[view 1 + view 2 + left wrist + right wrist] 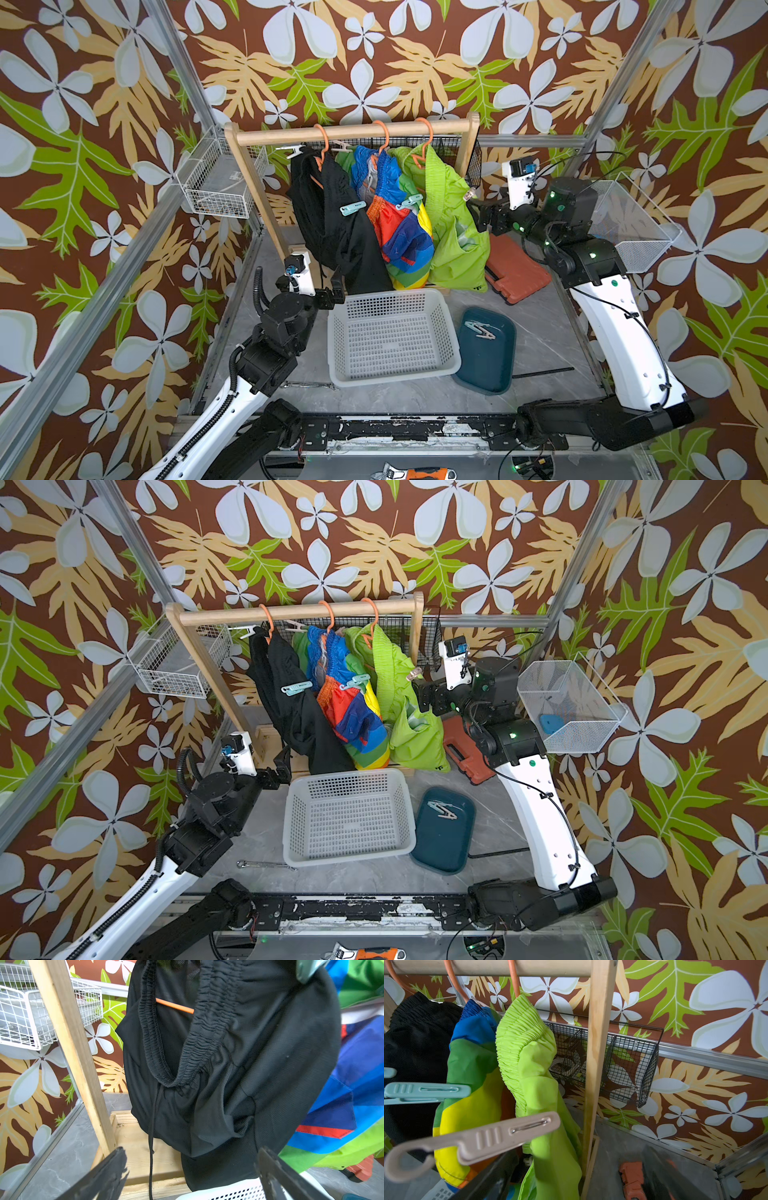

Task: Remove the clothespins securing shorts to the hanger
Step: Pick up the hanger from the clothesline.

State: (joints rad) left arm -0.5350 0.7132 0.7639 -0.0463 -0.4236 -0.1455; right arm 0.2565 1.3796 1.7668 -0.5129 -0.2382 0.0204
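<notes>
Three pairs of shorts [399,216] hang side by side from hangers [384,132] on the rack's rail [353,132], along the tabletop's [552,324] rear edge. Before the rack stands a laundry basket [334,336]. Just right of it lies a tray [486,365] with clothespins [480,330] in it. Behind the tray, right of the shorts, lies a tool case [519,270].

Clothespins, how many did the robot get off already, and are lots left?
Two clothespins lie in the dark tray, so those look done. The open right gripper is at a beige clothespin on the green shorts. Left: teal clothespins on the black shorts and colourful shorts, plus more up by the hangers.
</notes>
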